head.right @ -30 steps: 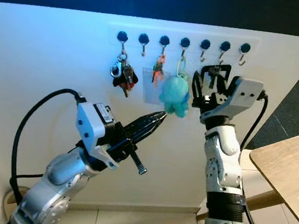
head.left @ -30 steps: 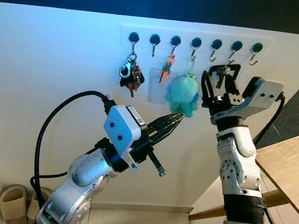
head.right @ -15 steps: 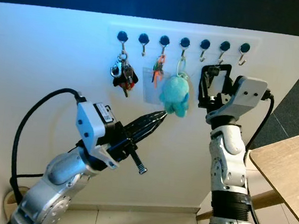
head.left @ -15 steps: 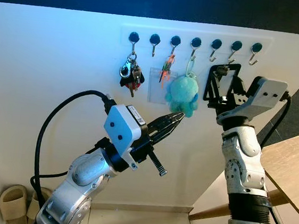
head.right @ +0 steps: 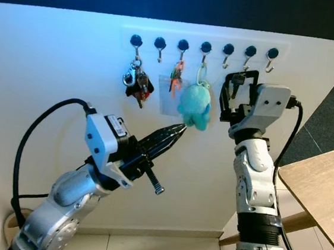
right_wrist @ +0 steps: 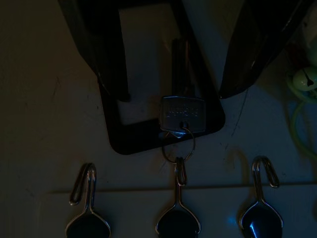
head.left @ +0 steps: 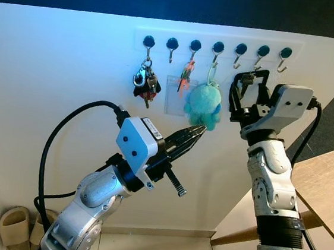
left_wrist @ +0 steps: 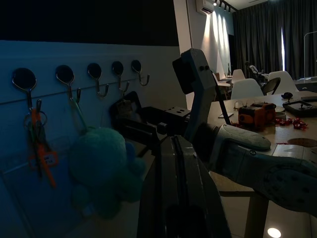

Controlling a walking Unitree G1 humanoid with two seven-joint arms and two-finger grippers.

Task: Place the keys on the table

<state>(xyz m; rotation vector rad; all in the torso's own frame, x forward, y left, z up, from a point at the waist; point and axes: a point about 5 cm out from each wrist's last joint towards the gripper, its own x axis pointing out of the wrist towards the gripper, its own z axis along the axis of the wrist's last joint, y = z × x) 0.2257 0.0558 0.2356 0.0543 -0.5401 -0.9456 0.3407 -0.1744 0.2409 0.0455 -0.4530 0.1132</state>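
The key [right_wrist: 182,113] hangs by its ring on a hook [right_wrist: 178,196] of the wall rack; the right gripper [head.left: 249,92] stands spread around it — close squarely on the blade, then lift up off the hook; the left gripper [head.left: 195,133], closed and empty, waits nearby.

Head stereo pair facing the hook rail [head.left: 217,46]; wrist cameras close, sharing those hooks.

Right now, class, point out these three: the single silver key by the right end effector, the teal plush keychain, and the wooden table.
silver key [right_wrist: 182,113], right wrist view, on its flat head.
teal plush keychain [head.left: 204,104], left eye view, on its round body.
wooden table [head.right: 322,180], right eye view, on its bare top.
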